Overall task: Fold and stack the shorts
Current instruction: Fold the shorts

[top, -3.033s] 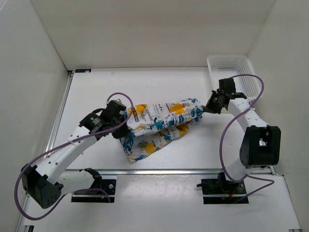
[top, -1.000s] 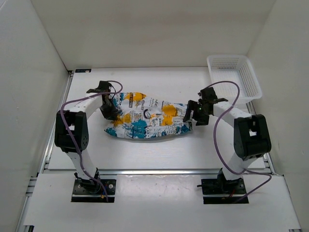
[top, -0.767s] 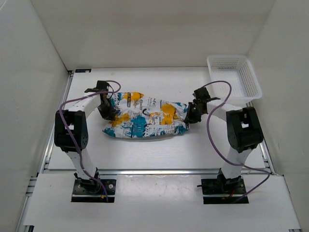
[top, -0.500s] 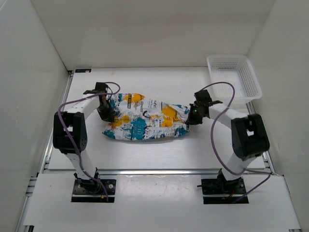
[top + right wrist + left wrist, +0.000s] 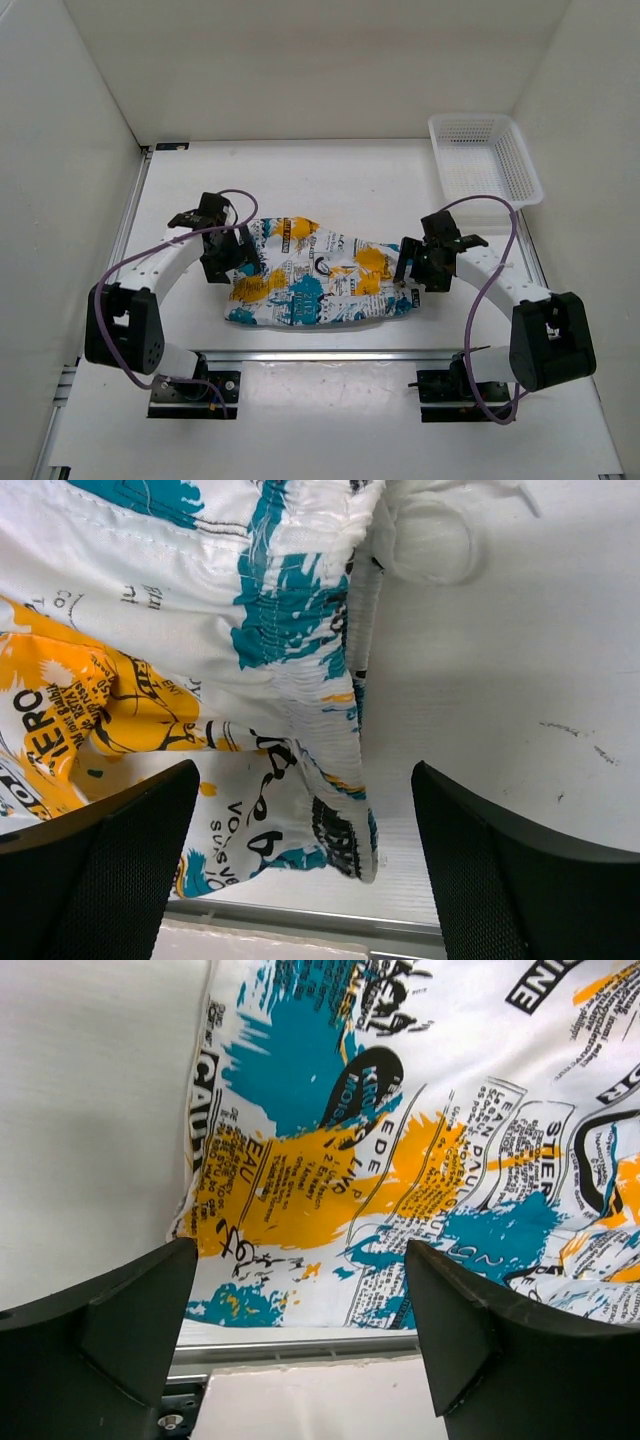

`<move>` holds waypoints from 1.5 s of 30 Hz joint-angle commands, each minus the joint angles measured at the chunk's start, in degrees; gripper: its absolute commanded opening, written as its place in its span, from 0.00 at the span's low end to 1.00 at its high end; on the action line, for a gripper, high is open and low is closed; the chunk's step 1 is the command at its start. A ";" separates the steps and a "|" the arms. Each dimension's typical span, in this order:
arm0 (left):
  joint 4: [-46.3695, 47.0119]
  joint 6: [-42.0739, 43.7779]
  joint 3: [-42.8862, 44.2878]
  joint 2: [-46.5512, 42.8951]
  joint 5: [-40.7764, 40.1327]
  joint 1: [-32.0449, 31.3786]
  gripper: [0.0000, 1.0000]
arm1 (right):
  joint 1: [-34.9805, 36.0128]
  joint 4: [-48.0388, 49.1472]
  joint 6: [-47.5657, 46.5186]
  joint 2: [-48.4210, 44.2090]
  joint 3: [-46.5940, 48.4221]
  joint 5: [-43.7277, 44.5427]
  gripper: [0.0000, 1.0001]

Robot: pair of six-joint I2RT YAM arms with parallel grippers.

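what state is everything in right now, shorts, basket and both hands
shorts: loosely folded, wrinkled, lying flat, not held
basket: upright, empty
left hand: open over the shorts' left end, holding nothing
right hand: open over the shorts' right end, holding nothing

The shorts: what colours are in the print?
The shorts are white with teal, yellow-orange and black comic-style lettering, clearest in the left wrist view.

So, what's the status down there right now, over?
Left claw open, right claw open, nothing held. Shorts lying crumpled between them, near the table's front edge. Basket far right, out of the way.
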 commanded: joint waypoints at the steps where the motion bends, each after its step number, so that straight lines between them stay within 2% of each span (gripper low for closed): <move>1: -0.05 0.79 3.48 1.49 -0.57 -0.10 0.95 | -1.14 -0.10 1.13 -0.22 -0.06 0.00 0.93; 5: -0.05 0.79 7.35 6.49 -4.43 -0.10 0.69 | -1.68 3.50 2.26 3.98 -0.68 -1.77 0.90; 6: 0.48 0.79 8.84 9.11 -4.44 -0.10 0.55 | -1.68 5.51 2.79 4.69 -1.20 -2.64 0.88; 8: 1.00 0.79 10.60 12.46 -4.44 0.43 0.45 | -1.68 8.76 3.32 6.89 -1.73 -3.26 0.78; 9: 1.01 0.79 10.61 13.35 -4.44 0.43 0.37 | -1.68 9.57 3.32 7.68 -1.73 -3.26 0.73; 10: 1.53 0.79 11.39 14.23 -4.44 0.43 0.34 | -1.68 10.36 3.32 9.17 -1.73 -3.87 0.62; 12: 2.23 0.79 11.92 15.37 -4.44 0.43 0.32 | -1.68 12.20 3.85 10.32 -1.73 -4.40 0.51; 13: 2.24 0.79 11.93 16.34 -4.44 0.43 0.26 | -1.68 12.21 3.85 10.85 -1.73 -4.41 0.44; 14: 2.93 0.26 11.93 16.96 -4.44 0.43 0.23 | -1.68 12.82 3.85 11.64 -1.73 -4.41 0.31; 16: 3.55 0.26 11.93 18.98 -4.44 0.43 0.14 | -1.68 12.83 3.85 12.34 -0.42 -3.54 0.16; 17: 3.56 0.26 11.93 19.59 -4.44 0.43 0.10 | -1.68 12.04 3.24 12.35 -0.41 -2.40 0.05; 18: 3.56 0.26 11.93 20.29 -4.44 0.43 0.10 | -1.68 10.56 3.24 12.35 0.37 -1.60 0.00; 25: 5.23 -0.79 9.65 20.30 -3.91 -2.11 0.10 | -1.68 1.51 0.25 5.68 6.95 5.43 0.00; 28: 5.84 -1.32 9.11 19.77 -3.39 -3.69 0.10 | 0.51 -2.88 -1.06 3.83 10.47 8.95 0.00; 32: 5.84 -1.32 9.11 16.79 -4.25 -3.70 0.10 | 3.94 -9.13 -2.38 4.34 20.12 13.15 0.00; 37: 5.84 -0.80 6.49 13.27 -3.74 2.70 0.10 | 9.39 -15.38 -3.53 6.62 29.72 17.81 0.00; 45: 6.36 -1.41 5.42 15.63 -3.73 4.39 0.10 | 16.77 -21.36 -3.53 11.47 41.15 21.61 0.00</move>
